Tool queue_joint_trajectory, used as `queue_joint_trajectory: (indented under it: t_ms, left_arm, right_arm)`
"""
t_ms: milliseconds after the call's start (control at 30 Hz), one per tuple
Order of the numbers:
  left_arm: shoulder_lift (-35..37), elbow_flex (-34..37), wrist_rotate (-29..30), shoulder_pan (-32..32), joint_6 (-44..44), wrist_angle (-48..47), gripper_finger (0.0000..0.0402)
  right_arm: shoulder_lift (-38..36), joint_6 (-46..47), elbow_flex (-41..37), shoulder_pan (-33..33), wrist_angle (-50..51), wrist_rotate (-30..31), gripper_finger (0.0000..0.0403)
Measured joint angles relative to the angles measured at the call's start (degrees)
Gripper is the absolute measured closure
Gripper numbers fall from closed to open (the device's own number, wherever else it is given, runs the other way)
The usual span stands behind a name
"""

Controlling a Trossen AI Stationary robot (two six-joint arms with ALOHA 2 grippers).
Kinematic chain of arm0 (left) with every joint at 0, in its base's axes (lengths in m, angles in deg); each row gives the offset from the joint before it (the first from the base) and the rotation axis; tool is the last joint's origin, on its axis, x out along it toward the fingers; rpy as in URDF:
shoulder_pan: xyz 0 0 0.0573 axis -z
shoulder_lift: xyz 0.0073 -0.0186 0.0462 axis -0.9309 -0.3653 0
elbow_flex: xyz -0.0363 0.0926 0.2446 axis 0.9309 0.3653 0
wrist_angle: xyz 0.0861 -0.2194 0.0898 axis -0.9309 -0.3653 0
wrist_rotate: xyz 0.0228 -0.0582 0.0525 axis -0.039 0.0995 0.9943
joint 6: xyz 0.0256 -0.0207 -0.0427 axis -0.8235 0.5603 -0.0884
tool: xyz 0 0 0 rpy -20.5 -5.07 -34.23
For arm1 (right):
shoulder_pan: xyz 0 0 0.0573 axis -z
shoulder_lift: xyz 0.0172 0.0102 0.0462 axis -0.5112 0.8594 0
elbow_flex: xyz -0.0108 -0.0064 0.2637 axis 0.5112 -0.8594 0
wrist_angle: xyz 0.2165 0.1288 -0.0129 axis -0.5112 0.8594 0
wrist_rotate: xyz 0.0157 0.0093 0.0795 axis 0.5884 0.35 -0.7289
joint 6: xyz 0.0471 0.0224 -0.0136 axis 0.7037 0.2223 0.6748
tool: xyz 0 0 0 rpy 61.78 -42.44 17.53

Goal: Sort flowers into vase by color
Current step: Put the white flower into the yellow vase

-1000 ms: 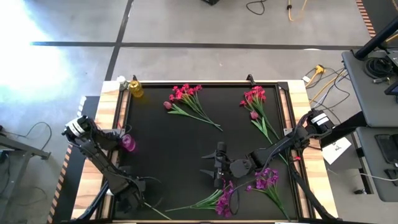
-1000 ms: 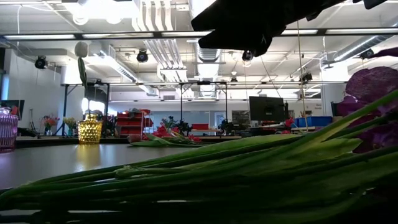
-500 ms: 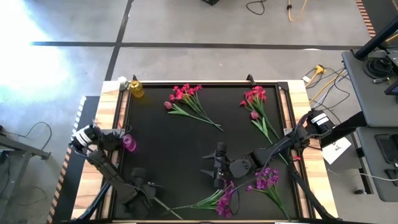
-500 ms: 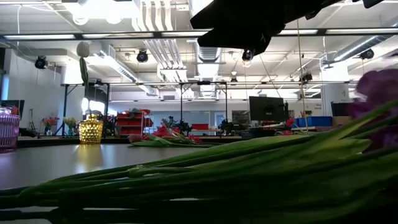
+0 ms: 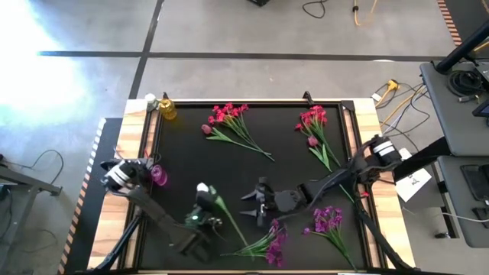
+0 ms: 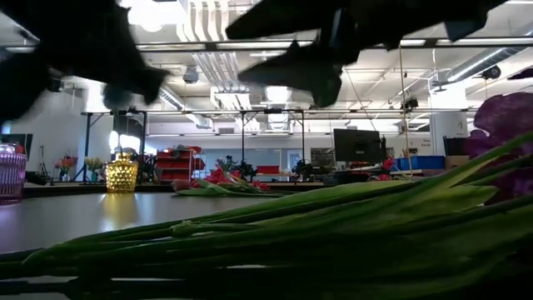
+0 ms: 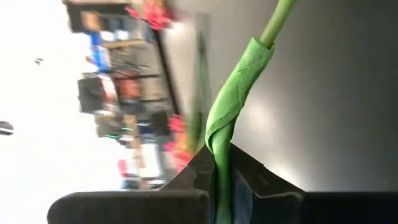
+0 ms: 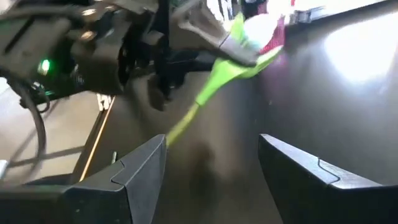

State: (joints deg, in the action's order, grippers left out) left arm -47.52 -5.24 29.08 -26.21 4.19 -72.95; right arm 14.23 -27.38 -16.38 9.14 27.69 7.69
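Note:
My left gripper (image 5: 208, 203) hovers over the near middle of the black table, shut on a white tulip (image 5: 202, 189) with a green stem (image 5: 231, 227). The stem slants toward the purple bunch (image 5: 273, 246) at the near edge. Just to its right, my right gripper (image 5: 256, 203) is open and holds nothing; its fingers (image 8: 144, 174) point at the tulip (image 8: 261, 28). Two red-pink bunches (image 5: 229, 116) (image 5: 313, 121) lie at the far side. A second purple bunch (image 5: 328, 221) lies near the right edge. A yellow vase (image 5: 166, 109) and a pink vase (image 5: 158, 176) stand on the left. My left gripper pinches the tulip's stem at its wrapped green leaf (image 7: 219, 140), close below the white head, between its two fingers. The fingers lie across the stem. The head is raised off the table and the long stem (image 7: 277, 18) slants away; whether its free end touches the table I cannot tell.
Green stems of the near purple bunch (image 6: 316, 225) fill the low view's foreground. A pink bud (image 5: 205, 129) lies by the far left bunch. Wooden rails (image 5: 137, 137) frame the table on both sides. The middle of the mat between the bunches is bare.
My left gripper has shut on the tulip's stem at the near left corner, turned about, and swung up toward the table's middle. The tulip, before mostly hidden with only its stem showing at the near edge, is now lifted with its head toward the far side. My right gripper has shifted slightly left.

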Motion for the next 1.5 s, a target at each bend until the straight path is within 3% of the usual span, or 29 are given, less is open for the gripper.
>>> queue_joint_trajectory:
  t_ms: [133,233,733,900,1067,1133,1333,1500]
  left_arm:
    - [-4.6,-2.4,9.1,-2.1,-8.7,-0.4,0.0401]
    - [-7.1,-4.4,12.6,-2.8,-12.9,-0.7,0.0401]
    - [-8.9,-9.2,16.0,-2.8,-14.4,-1.1,0.0401]
    - [-8.9,-10.7,12.1,-2.7,-14.3,-4.0,0.0401]
    - [-8.4,-10.8,9.7,-2.5,-14.2,-5.1,0.0374]
    - [-7.8,-10.8,9.7,-2.4,-13.1,-5.1,0.0356]
    - [-3.6,-10.8,9.3,-2.4,-6.8,-7.0,0.0298]
    - [4.3,-10.6,6.6,-1.7,12.4,-16.2,0.0246]
  right_arm:
    - [1.9,5.3,0.1,1.6,0.1,-2.9,0.017]
    - [2.5,6.9,0.3,2.2,-0.1,-4.2,0.0182]
    - [5.3,4.9,5.3,2.7,0.5,-6.5,0.0204]
    - [5.3,3.4,6.4,2.8,0.2,-6.3,0.0251]
    - [5.1,2.2,6.4,2.9,0.2,-6.6,0.034]
    - [5.2,1.8,6.4,2.9,0.2,-6.9,0.0377]
    - [4.7,-1.0,6.4,2.9,0.0,-6.0,0.0387]
    - [1.9,-8.3,6.4,2.9,0.2,-0.3,0.0388]
